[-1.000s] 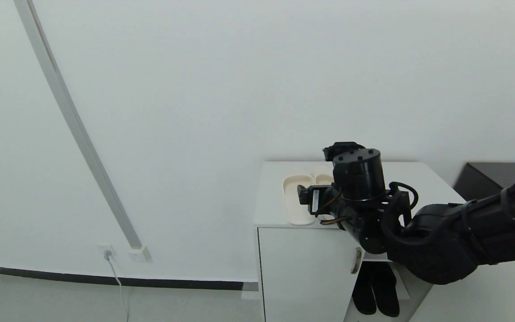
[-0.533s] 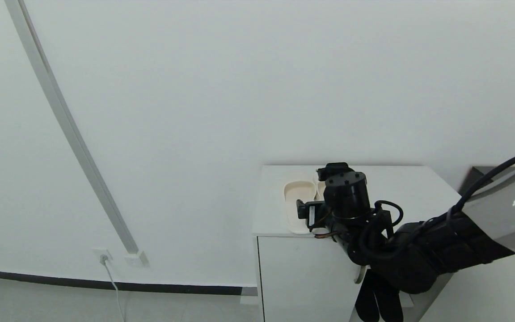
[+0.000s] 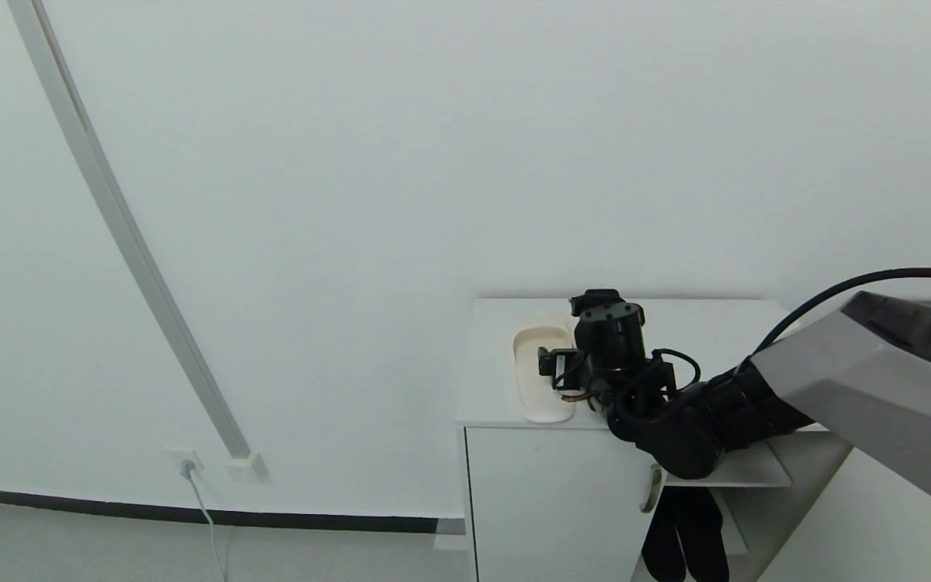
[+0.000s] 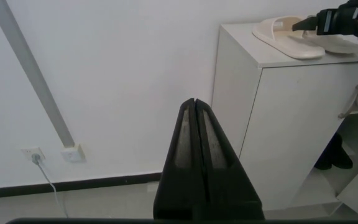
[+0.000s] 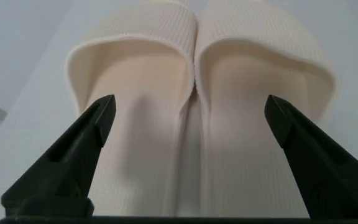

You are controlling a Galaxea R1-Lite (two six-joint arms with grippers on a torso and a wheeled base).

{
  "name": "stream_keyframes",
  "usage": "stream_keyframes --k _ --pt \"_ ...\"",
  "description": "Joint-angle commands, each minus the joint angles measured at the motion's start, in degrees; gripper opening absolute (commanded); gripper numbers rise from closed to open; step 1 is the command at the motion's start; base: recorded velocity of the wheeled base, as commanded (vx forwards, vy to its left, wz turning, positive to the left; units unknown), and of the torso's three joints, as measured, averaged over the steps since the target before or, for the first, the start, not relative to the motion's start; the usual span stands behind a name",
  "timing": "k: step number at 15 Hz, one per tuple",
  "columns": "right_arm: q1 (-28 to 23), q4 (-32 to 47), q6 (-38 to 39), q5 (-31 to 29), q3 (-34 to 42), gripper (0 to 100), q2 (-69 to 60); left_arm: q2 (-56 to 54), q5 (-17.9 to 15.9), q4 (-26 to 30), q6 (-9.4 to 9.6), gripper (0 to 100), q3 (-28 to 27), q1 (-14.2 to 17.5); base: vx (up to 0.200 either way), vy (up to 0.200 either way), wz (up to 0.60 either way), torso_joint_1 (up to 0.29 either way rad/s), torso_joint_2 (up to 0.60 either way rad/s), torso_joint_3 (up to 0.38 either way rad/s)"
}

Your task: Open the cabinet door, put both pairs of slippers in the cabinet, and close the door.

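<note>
The right arm [image 3: 676, 412] is lying stretched out across the top of the white cabinet [image 3: 546, 501], and its wrist is bending down toward that top. The right gripper [image 5: 191, 106] is sitting low over the pair of cream slippers [image 5: 241, 143]. Its two black fingers [image 5: 79, 155] are spreading wide, one on each outer side of the pair, and are not squeezing anything. The slippers are lying flat on the cabinet top, side by side and touching each other. Their ribbed bands are arching up just past the fingertips.

A small white label [image 3: 560, 368] is sitting on the wrist, but it is too small to read.

Under the hand, the white door [image 3: 554, 517] is showing its curved handle [image 3: 653, 487]. Right beside the handle the cabinet is standing open. A pair of black slippers [image 3: 684, 533] is resting inside, low down under a shelf [image 3: 740, 477].

The left gripper [image 4: 194, 102] is hanging low, well apart from the cabinet, and facing the white wall [image 4: 104, 74]. Its fingers are pressing flat together with nothing between them. Past it, a wall socket [image 4: 33, 152] is holding a plug, and a grey strip [image 4: 30, 74] is running up the wall.
</note>
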Motion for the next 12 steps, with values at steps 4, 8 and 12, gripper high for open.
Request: stream_keyframes --k 4,8,12 --pt "-3.32 0.94 -2.49 2.21 -10.37 100 7.68 0.07 0.01 0.02 -0.03 0 0.01 0.01 0.000 0.000 0.00 0.000 0.00 0.000" --pt "-4.11 4.10 -2.49 2.21 -16.18 100 10.32 0.07 0.01 0.02 -0.03 0 0.01 0.01 0.000 0.000 0.00 0.000 0.00 0.000" --pt "-4.11 4.19 -2.49 2.21 -17.41 0 11.37 0.07 0.01 0.02 -0.12 0 0.01 0.01 0.000 0.000 0.00 0.000 0.00 0.000"
